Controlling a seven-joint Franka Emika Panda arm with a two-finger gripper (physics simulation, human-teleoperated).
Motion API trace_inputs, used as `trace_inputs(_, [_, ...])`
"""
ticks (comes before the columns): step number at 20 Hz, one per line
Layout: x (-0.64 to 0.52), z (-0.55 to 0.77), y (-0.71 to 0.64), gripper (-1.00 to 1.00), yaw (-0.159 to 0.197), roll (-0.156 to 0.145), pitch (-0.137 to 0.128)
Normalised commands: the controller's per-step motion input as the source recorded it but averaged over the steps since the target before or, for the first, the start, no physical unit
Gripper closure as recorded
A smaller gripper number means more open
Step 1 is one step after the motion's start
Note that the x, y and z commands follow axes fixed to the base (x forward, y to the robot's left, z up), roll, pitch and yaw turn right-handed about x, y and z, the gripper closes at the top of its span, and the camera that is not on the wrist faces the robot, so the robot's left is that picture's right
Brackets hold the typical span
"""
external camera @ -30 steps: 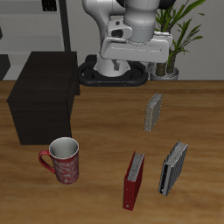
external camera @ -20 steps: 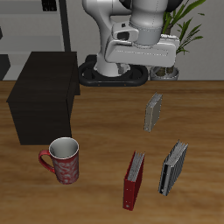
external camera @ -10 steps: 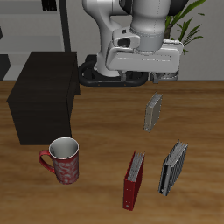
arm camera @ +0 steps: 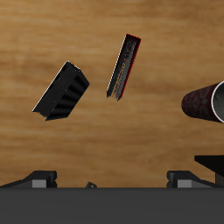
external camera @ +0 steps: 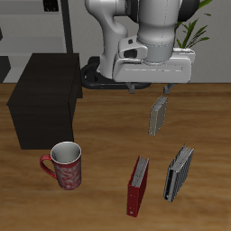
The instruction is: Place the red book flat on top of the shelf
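- My tool (external camera: 150, 87) hangs in the air over the back half of the surface (external camera: 99, 194), fingers spread apart, nothing between them, touching nothing.
- In the wrist view the fingertips show as dark blocks at the frame edge.
- Exterior view shows two short dark fingers (external camera: 133, 87) poking down under my wrist housing, a clear gap between them.
- Red book (external camera: 138, 187) stands upright on its edge near the surface's front edge, thin, red cover, pale page edges, spine toward the front.
- Wrist view shows the same red book (arm camera: 124, 66) from above: a narrow slab, red line along one side, darker pages, tilted diagonally in frame.
- Just beside it stands a grey book (external camera: 179, 172), upright, apart from the red one; in the wrist view (arm camera: 61, 91) it looks dark and ribbed.
- A second grey book (external camera: 158, 115) stands farther back, below my tool, with only a small corner seen in the wrist view.
- Shelf (external camera: 45, 97), dark boxy cabinet with a flat top, sits well apart from the red book, across the surface; only a corner shows in the wrist view.
- Patterned red mug (external camera: 65, 166) stands in front of the shelf; wrist view catches only its side (arm camera: 205, 101).
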Motion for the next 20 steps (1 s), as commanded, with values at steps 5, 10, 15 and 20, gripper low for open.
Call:
trace_inputs(5, [0.30,0.00,0.02,-1.00,-0.016,0.024,0.006])
trace_inputs(10, [0.33,0.06,0.03,-1.00,-0.015,0.012,-0.012])
trace_inputs(15, [0.23,0.08,-0.04,-1.00,0.003,-0.022,-0.014])
trace_inputs(20, [0.20,0.08,-0.02,-1.00,-0.004,-0.004,-0.011])
